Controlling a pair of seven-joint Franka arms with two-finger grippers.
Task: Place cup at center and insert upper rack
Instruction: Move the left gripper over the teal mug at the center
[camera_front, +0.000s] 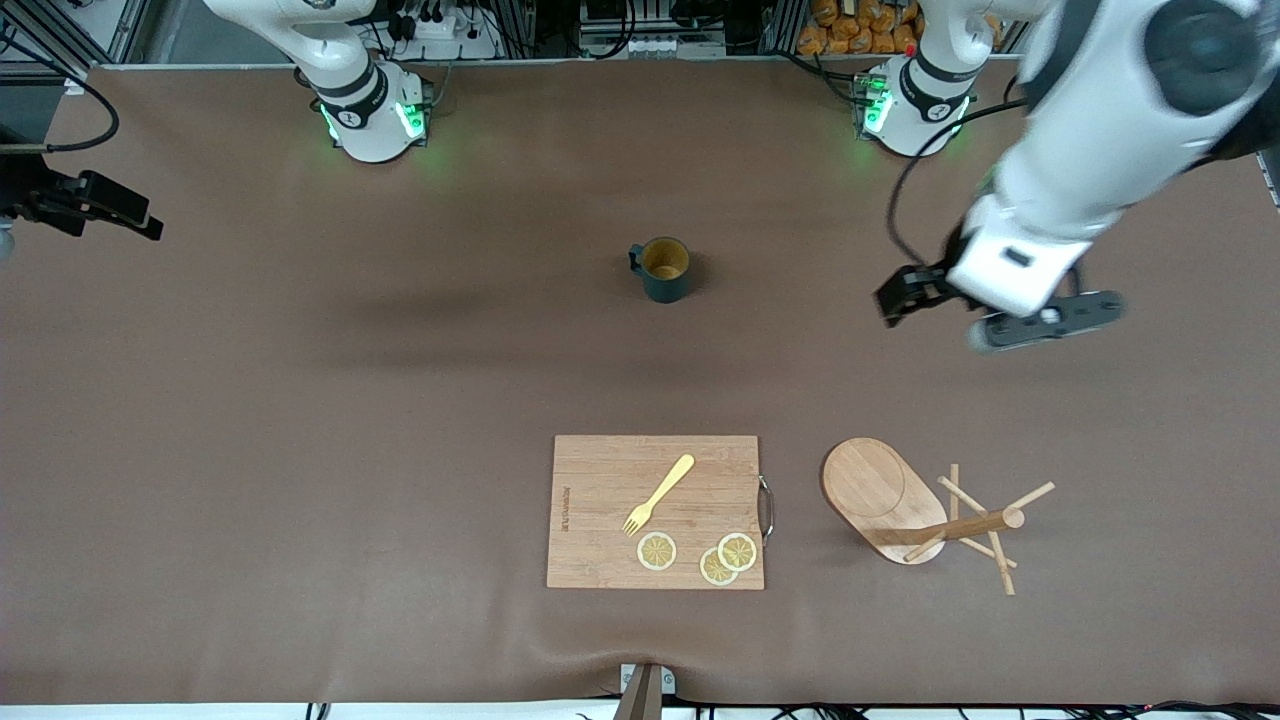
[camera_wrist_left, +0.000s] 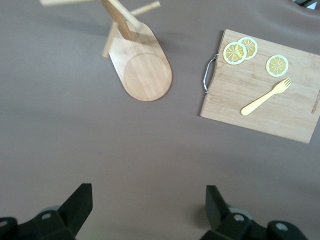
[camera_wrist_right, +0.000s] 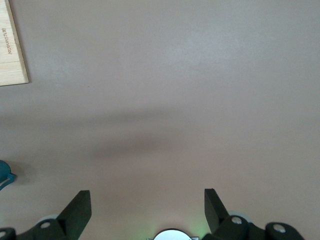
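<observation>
The cup (camera_front: 663, 270), dark teal with a tan inside, stands upright mid-table; a sliver of it shows at the edge of the right wrist view (camera_wrist_right: 4, 175). The upper rack (camera_front: 885, 495), a wooden mug tree, stands upright on its base near the front camera toward the left arm's end. Its post (camera_front: 965, 524) points up, with pegs branching out; it also shows in the left wrist view (camera_wrist_left: 145, 70). My left gripper (camera_front: 903, 296) is open and empty, up over bare table between cup and rack (camera_wrist_left: 148, 200). My right gripper (camera_wrist_right: 147, 200) is open and empty over bare table, at the left edge of the front view.
A rectangular wooden cutting board (camera_front: 600, 470) lies beside the rack, nearer the front camera than the cup. It carries a yellow fork (camera_front: 660, 493) and three lemon slices (camera_front: 657, 551). It shows in the left wrist view (camera_wrist_left: 260, 95) and its corner in the right wrist view (camera_wrist_right: 12, 55).
</observation>
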